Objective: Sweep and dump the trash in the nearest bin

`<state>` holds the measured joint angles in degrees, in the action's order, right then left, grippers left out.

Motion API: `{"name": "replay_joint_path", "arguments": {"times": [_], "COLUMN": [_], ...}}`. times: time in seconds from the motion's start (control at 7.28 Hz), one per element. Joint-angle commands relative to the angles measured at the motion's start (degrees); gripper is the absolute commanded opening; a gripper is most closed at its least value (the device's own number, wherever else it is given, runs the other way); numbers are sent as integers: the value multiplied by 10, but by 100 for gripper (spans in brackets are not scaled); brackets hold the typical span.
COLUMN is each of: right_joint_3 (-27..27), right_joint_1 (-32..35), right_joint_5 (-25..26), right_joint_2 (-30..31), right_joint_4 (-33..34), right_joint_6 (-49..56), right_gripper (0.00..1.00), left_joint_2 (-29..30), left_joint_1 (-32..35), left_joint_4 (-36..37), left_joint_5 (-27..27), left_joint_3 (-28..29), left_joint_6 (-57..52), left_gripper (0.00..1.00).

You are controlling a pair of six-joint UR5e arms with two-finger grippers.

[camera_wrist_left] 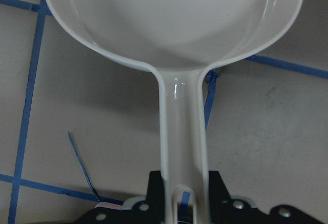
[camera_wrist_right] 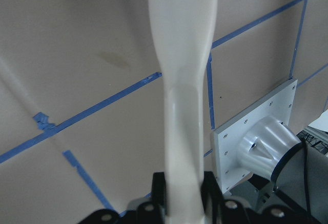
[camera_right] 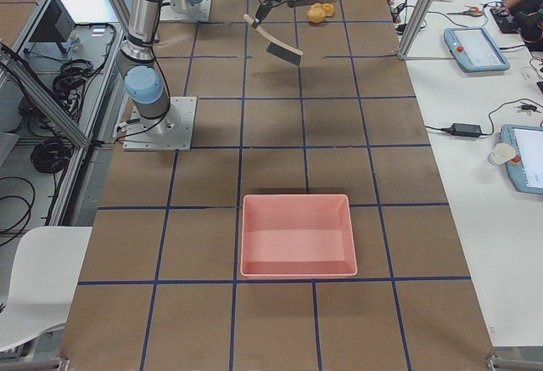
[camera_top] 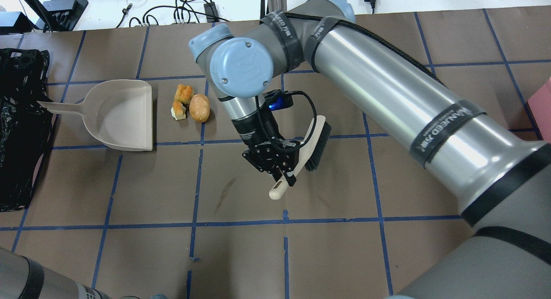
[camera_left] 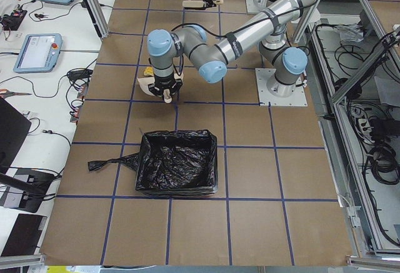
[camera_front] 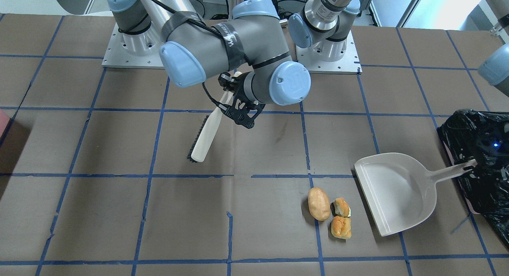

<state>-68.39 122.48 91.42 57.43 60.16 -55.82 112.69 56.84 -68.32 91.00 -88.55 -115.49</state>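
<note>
The trash lies together on the table: a tan potato lump [camera_front: 318, 203] and two bread chunks [camera_front: 341, 207] [camera_front: 341, 227]. It also shows in the overhead view [camera_top: 199, 107]. An empty grey dustpan [camera_front: 397, 192] is held above the table next to it, open edge toward the trash. My left gripper [camera_wrist_left: 185, 198] is shut on the dustpan handle [camera_wrist_left: 182, 131], next to the black-bagged bin [camera_front: 481, 148]. My right gripper [camera_top: 284, 169] is shut on the cream handle of a black-bristled brush [camera_top: 312, 139]. It holds the brush tilted, about two tiles from the trash.
A pink tub [camera_right: 297, 235] with no bag stands at the table's other end, on my right. The two arm bases [camera_front: 131, 49] stand at the table's back edge. The right arm's wrist [camera_top: 241, 66] hangs over the table near the trash.
</note>
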Motion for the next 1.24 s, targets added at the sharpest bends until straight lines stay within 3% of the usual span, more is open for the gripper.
{"name": "replay_joint_path", "arguments": {"times": [0.0, 0.27, 0.55, 1.1], "right_joint_3": [72, 168, 223, 228], "right_joint_1": [39, 67, 76, 81], "right_joint_5": [-33, -34, -35, -30], "right_joint_2": [-44, -116, -157, -183], "right_joint_4": [0, -1, 0, 74], "right_joint_6": [-49, -66, -67, -54], "right_gripper": [0, 0, 0, 0], "left_joint_2": [40, 46, 47, 49], "left_joint_1": [5, 30, 50, 51], "left_joint_4": [27, 19, 24, 24], "left_joint_5": [2, -12, -13, -10], "left_joint_3": [19, 22, 22, 17], "left_joint_6": [-6, 38, 50, 52], "left_gripper": [0, 0, 0, 0]}}
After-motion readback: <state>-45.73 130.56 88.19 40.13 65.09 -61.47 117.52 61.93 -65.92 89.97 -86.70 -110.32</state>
